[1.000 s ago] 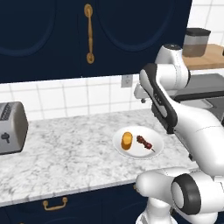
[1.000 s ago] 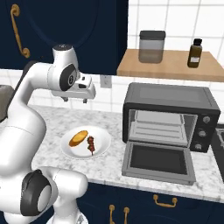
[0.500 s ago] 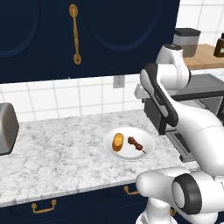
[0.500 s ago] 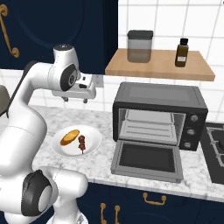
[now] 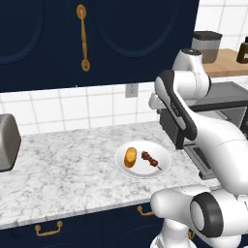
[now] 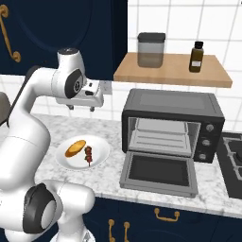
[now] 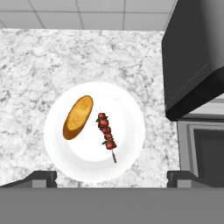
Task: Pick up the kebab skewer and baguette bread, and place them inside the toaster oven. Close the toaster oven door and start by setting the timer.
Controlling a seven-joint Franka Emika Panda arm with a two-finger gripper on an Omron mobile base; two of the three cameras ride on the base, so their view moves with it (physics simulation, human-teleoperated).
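Base stopped after driving rightward, scene holding still. Claw (image 6: 80, 108) hovering spread wide above plate (image 7: 131, 131). Kebab skewer (image 7: 106, 136) lying beside baguette bread (image 7: 78, 117); skewer probably light, thin, stiff: pinching meat chunks midway.

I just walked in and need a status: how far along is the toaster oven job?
Done: only the toaster oven door hangs open. In hand: nothing; the open gripper is above the plate. Left: the baguette bread and kebab skewer lie on that plate, to go into the toaster oven; then door shut, timer set.
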